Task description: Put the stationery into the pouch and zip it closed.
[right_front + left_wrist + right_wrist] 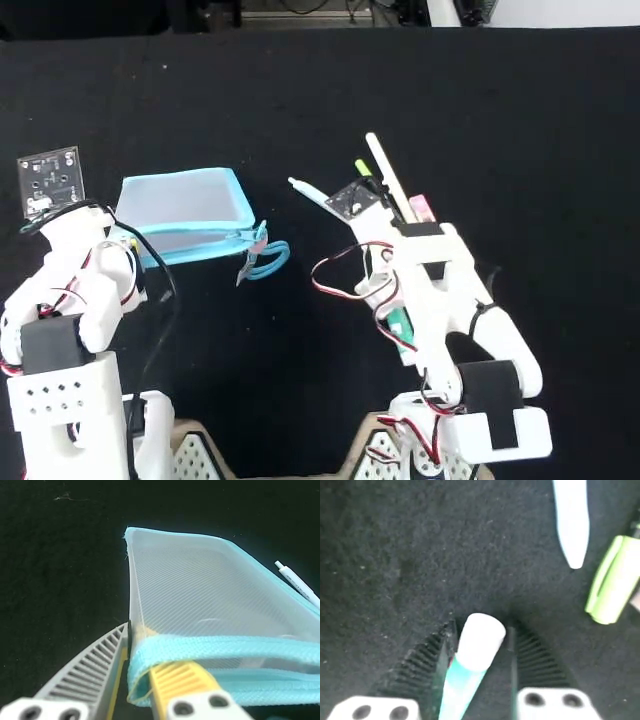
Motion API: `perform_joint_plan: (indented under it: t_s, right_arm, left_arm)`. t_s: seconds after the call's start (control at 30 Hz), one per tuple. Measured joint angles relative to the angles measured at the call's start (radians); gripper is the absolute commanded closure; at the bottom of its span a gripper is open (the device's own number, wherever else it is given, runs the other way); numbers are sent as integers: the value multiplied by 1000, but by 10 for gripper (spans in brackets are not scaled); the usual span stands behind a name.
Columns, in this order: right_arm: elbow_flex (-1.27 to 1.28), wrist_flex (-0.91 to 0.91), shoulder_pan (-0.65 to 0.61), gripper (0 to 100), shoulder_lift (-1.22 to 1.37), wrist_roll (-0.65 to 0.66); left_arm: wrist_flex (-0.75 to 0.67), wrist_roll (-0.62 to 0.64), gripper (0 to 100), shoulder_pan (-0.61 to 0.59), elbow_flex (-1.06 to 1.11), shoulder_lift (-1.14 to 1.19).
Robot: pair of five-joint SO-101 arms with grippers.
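**Black Cloth and a Sliver of Room**

A black, matte surface (300,90) spreads across nearly the whole high view. Its weave looks slightly fuzzy up close in the wrist views. A thin pale wisp of lint (65,498) lies on it. Beyond the far edge runs a narrow band of room, with a grey patch (300,12) crossed by dark cables and a white area (570,12) at the corner.
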Motion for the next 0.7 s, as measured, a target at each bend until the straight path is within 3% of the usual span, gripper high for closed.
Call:
perform_joint_plan:
  t_s: [0.37,0.53,0.7]
  right_arm:
    - [-143,344,-15,988,-388,0]
    - [-173,416,-189,988,-683,-78]
    - [-173,282,-354,987,-911,-216]
  left_arm:
    - [0,0,970,0,0,0]
    - [0,0,970,0,0,0]
    - [-2,0,970,0,26,-2]
